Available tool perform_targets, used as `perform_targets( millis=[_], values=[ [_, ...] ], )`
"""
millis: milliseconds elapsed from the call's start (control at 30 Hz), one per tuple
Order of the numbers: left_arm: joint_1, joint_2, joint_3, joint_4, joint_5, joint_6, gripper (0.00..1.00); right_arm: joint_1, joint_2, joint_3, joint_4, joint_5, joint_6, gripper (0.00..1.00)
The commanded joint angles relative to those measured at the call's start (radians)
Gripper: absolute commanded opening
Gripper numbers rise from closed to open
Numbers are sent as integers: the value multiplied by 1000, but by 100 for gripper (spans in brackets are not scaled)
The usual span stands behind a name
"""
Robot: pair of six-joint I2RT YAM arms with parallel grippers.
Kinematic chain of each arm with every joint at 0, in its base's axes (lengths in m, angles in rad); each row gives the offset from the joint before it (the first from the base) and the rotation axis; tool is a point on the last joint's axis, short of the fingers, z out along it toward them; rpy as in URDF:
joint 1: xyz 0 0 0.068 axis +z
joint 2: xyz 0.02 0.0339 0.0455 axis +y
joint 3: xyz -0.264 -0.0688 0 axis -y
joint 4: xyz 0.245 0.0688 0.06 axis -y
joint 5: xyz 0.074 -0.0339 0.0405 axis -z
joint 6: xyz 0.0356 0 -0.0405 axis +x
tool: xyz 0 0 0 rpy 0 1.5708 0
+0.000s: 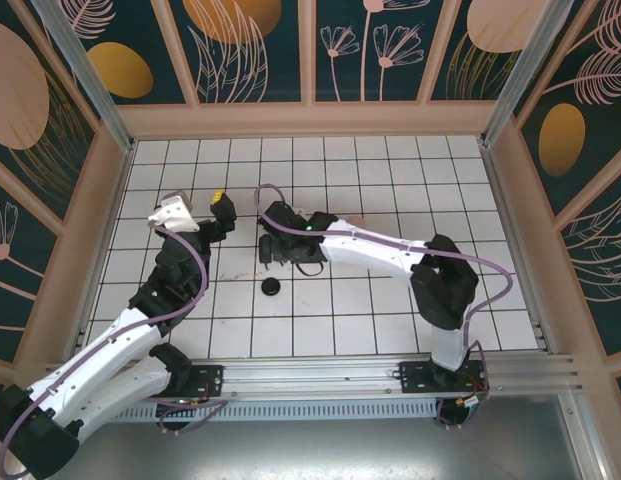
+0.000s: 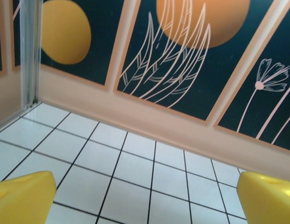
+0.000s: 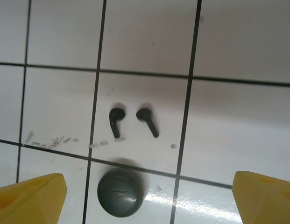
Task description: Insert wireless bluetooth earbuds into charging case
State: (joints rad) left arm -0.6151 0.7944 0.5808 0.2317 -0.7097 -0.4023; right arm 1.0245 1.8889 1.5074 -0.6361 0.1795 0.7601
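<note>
Your right gripper [image 3: 145, 184] hangs spread wide over the black earbuds [image 3: 116, 122] at mid-frame, case [image 3: 120, 192] just below them, likely lining up a pick. Your left gripper [image 2: 145, 191] idles released, aimed at the wall.

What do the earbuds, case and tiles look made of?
Earbuds: probably matte black plastic; dull, no glints. Case: dark grey plastic, satin; faint sheen on its dome. Tiles: glossy white, ceramic or laminate, can't tell which; bright glare beside the case.
</note>
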Motion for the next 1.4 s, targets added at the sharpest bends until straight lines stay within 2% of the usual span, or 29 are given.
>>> perform_targets(
  millis=[0,167,400,1033,1367],
  values=[
    [57,-14,-27,-11,87,-69,99,26,36,65,-94,43,86,92],
    [118,20,-46,0,165,-92,99,49,105,100,-107,22,137,92],
    [190,101,-44,29,271,-114,99,75,233,236,-224,30,178,93],
    [426,236,0,88,650,-202,99,115,306,224,-207,20,122,89],
    [475,275,5,107,716,-226,99,114,352,262,-200,14,110,84]
  ],
)
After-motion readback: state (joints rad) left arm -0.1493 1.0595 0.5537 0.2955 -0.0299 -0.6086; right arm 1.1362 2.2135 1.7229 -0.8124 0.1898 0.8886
